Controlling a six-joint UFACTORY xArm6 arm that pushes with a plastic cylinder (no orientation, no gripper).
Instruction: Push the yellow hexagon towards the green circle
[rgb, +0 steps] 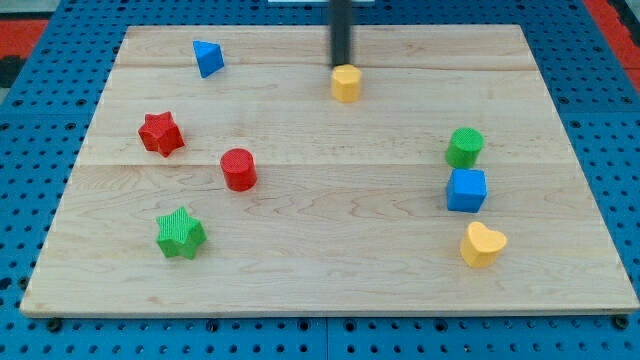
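Near the view's top centre, the yellow hexagon (345, 83) is seen upright — no long axis or writing can be made out. My tip (341, 66) is set touching its top edge, grasping nothing — the green circle (464, 147) lies well apart, lower right.

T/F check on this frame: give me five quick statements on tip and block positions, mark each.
1. My tip sits at the top edge of the yellow hexagon. True.
2. The green circle lies at the view's left. False: it is at the view's right, above the blue cube.
3. The yellow heart is below the blue cube. True.
4. The red star touches the red cylinder. False: they stand apart.
5. The green star is at the view's top. False: lower left.
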